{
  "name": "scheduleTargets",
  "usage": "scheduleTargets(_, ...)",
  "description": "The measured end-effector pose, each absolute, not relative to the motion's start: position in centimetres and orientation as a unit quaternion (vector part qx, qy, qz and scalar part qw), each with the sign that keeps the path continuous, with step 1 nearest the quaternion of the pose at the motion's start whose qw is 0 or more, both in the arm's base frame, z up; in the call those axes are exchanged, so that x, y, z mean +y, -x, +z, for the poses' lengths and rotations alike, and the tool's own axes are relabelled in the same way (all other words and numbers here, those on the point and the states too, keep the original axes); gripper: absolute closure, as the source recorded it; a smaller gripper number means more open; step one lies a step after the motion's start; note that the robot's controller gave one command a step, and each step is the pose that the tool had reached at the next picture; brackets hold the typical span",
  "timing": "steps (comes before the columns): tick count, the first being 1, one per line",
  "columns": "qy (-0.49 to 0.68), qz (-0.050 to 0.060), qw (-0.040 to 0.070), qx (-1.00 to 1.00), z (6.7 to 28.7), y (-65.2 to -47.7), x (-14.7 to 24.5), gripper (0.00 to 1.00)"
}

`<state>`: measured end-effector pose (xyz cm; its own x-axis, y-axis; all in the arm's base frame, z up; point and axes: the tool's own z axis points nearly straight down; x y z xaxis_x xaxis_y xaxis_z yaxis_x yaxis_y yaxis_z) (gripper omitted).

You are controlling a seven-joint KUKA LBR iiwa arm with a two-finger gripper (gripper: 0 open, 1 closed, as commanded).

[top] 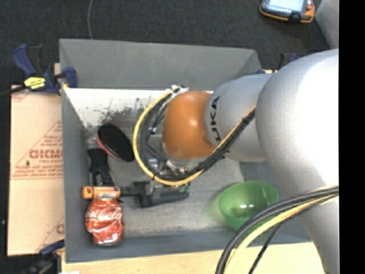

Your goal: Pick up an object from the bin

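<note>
A silver KUKA arm point(285, 113) reaches from the right into a grey metal bin point(159, 61); its wrist is capped by a smooth, glossy orange cover point(183, 124), domed like an egg and ringed by a loop of yellow and black cables point(140, 136); beneath the dome the gripper point(153, 194) shows as a dark, blocky shape low over the scuffed bin floor, towards the front and somewhat left of centre; whether its fingers are apart or together cannot be told from this angle; the things nearest it lie to its left: a crushed red cola can point(104, 221), its thin metal dented and its white lettering creased, sits in the front left corner, and a short orange-ended piece point(87, 193) lies crosswise just behind the can, close to the gripper's dark tip; further back along the left wall is a black angular piece point(98, 167), and behind that a flat oval point(116, 142), matte black with a red edge, near the speckled back wall; a round bowl of translucent green plastic point(246, 203) stands upright at the front right, well apart from the can and partly crossed by the arm's cabling
</note>
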<state>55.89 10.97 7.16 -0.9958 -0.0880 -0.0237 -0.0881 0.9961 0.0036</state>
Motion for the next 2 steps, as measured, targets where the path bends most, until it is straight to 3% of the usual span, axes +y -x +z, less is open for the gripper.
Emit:
scheduleTargets(1,0.02,0.003,0.014,1.0,7.41,-58.43,10.96,1.0)
scheduleTargets(2,0.02,0.003,0.014,1.0,7.41,-58.43,10.96,1.0)
